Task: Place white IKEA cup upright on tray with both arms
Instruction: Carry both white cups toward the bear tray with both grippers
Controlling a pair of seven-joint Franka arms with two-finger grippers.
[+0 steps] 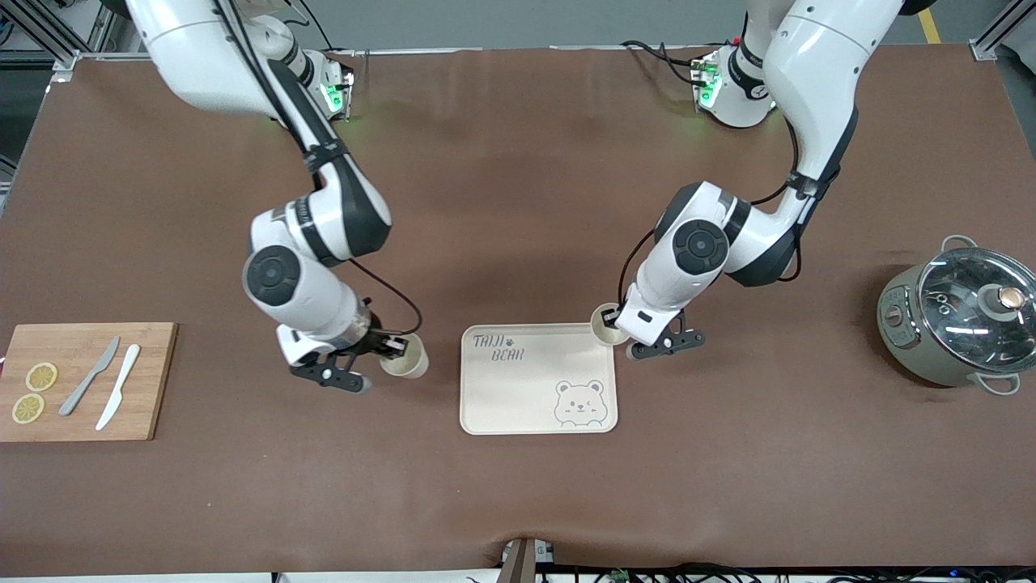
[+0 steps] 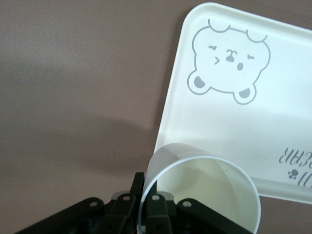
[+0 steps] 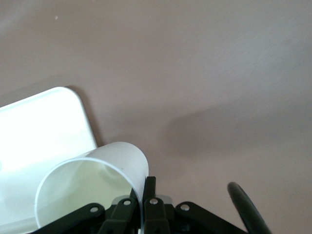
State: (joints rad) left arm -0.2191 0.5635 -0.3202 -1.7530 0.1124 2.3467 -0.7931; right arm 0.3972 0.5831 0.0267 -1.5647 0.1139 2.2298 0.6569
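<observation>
The cream tray (image 1: 518, 397) with "TAIJI BEAR" lettering and a bear face lies at the table's middle. My left gripper (image 1: 613, 321) is shut on the rim of a white cup (image 1: 604, 321), mouth up, at the tray's corner toward the left arm's base. In the left wrist view the fingers (image 2: 139, 187) pinch the cup's wall (image 2: 204, 195) over the tray's edge (image 2: 234, 131). My right gripper (image 1: 394, 346) is shut on the rim of a second white cup (image 1: 407, 360) beside the tray, toward the right arm's end. The right wrist view shows that gripper (image 3: 145, 189), cup (image 3: 87, 190) and a tray corner (image 3: 44, 126).
A wooden cutting board (image 1: 150, 380) with two lemon slices (image 1: 34, 392) and two knives (image 1: 104, 387) lies at the right arm's end. A grey pot with a glass lid (image 1: 963, 316) stands at the left arm's end. The table is covered in brown.
</observation>
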